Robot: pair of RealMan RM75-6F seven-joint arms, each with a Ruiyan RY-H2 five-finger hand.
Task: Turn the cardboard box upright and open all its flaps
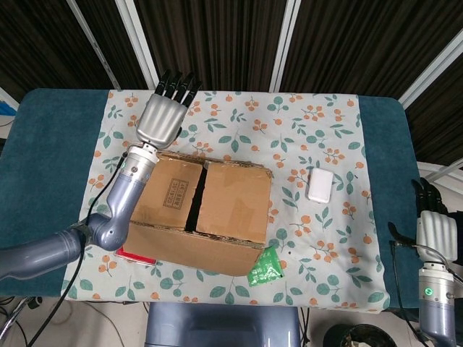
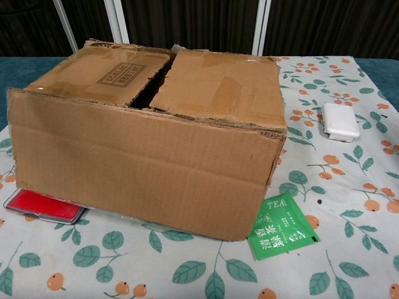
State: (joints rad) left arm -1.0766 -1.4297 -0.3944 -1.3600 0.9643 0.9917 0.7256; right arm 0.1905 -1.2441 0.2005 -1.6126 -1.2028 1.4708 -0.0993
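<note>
Brown box (image 1: 206, 213); white cloth (image 1: 289, 123) patterned with orange fruit and green leaves; teal tabletop (image 1: 51, 159); green tea sachet (image 2: 282, 227); red case (image 2: 43, 207); white pack (image 1: 319, 185).

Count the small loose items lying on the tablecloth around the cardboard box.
3: a white case right of the cardboard box, a green tea packet at its front right corner, a red item partly under its front left. Others may be hidden.

Even, bright overhead light in both views, soft shadow hugging the near base of the cardboard box (image 2: 149, 156), dark slit between its top flaps, no glare, focus sharp throughout, backdrop behind the box dim, slight edge bowing in head view.
</note>
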